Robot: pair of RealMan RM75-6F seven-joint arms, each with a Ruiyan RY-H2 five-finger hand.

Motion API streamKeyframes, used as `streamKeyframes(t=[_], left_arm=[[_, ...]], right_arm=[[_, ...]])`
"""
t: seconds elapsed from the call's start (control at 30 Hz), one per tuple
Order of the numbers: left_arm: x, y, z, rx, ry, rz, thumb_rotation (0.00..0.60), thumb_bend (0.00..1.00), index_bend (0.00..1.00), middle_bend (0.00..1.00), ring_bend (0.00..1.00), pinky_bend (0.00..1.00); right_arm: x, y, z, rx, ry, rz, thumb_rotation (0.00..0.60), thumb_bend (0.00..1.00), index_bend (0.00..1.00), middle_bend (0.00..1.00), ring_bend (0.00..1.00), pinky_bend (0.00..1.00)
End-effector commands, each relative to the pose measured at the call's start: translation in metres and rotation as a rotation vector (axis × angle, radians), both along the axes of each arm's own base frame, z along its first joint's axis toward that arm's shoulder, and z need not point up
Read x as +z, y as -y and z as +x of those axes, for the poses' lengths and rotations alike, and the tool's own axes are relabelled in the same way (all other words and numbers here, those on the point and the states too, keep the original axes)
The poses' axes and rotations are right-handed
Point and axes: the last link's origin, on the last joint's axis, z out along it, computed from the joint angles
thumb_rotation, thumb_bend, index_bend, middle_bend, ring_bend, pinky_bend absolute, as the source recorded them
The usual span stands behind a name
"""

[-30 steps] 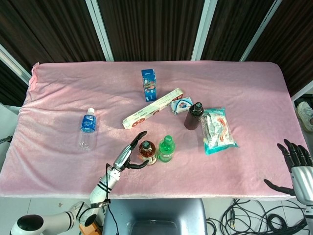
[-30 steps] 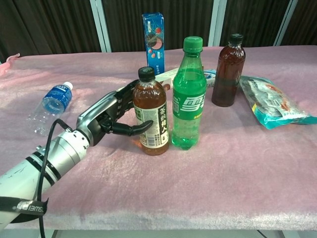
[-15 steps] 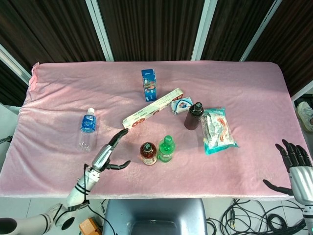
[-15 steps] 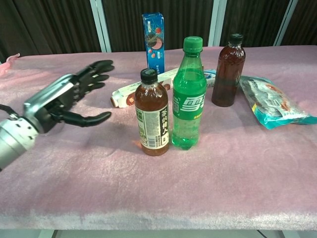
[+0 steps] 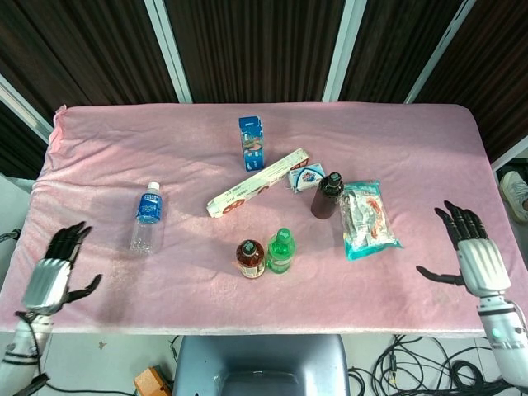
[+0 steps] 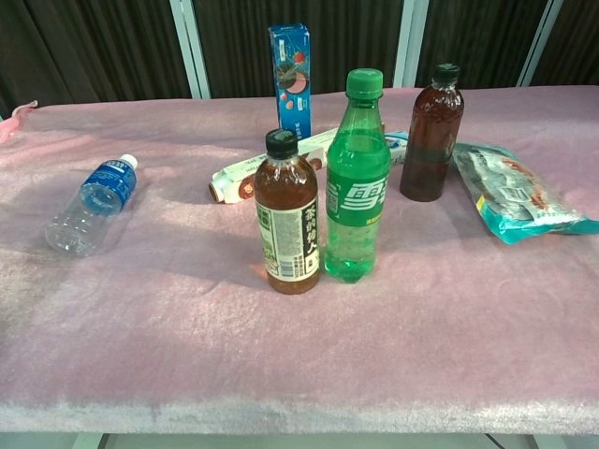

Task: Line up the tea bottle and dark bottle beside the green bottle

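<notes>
Head and chest views of a table (image 5: 412,157) covered in pink cloth. At far left, the left hand (image 5: 54,272) hangs over the table's near-left edge with fingers spread wide, holding nothing; the chest view does not show it. A clear water bottle (image 5: 146,216) with a blue label lies on its side on the left part of the table, cap pointing away from the robot. Near the front centre, the tea bottle (image 6: 287,213) stands upright, black-capped and filled with amber liquid, just beside the green bottle (image 6: 357,178), which stands upright to its right; whether the two touch cannot be told. Behind this pair, a long white carton (image 5: 256,181) lies diagonally, and a blue box (image 5: 252,142) stands on end farther back. A small white-and-blue packet (image 5: 306,177) lies at the carton's right end. The dark bottle (image 6: 431,134) stands upright behind and to the right of the green bottle, apart from it, next to a teal snack bag (image 5: 367,219) lying flat. At far right, the right hand (image 5: 469,252) hovers at the table's near-right edge, fingers splayed and empty.
</notes>
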Motion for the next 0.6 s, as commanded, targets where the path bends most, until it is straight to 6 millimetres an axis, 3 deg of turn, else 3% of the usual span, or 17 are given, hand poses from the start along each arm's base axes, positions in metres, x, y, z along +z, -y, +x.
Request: streamKeyframes(t=[0.03,0.2,0.3,0.43,0.6], left_arm=[[0.028,0.031,-0.014,0.105,-0.102,0.093,0.6,0.29,0.0,0.0,0.0,0.0],[0.022,0.032,-0.018,0.137,-0.141,0.051,0.6,0.3,0.0,0.0,0.0,0.0],[0.021,0.033,-0.018,0.145,-0.139,0.039,0.6,0.3,0.0,0.0,0.0,0.0],[0.023,0.034,-0.017,0.138,-0.133,0.048,0.6,0.3,0.0,0.0,0.0,0.0],[0.022,0.034,-0.018,0.143,-0.133,0.038,0.6,0.3,0.0,0.0,0.0,0.0]], right_arm=[[-0.016,0.051,0.015,0.009,0.117,0.017,0.6,0.22,0.0,0.0,0.0,0.04],[-0.036,0.107,0.031,-0.039,0.253,0.101,0.6,0.22,0.0,0.0,0.0,0.06],[-0.045,0.13,0.04,-0.059,0.32,0.13,0.6,0.22,0.0,0.0,0.0,0.07],[-0.058,0.15,0.05,-0.106,0.43,0.203,0.6,0.22,0.0,0.0,0.0,0.07],[-0.076,0.165,0.058,-0.134,0.437,0.284,0.6,0.22,0.0,0.0,0.0,0.07]])
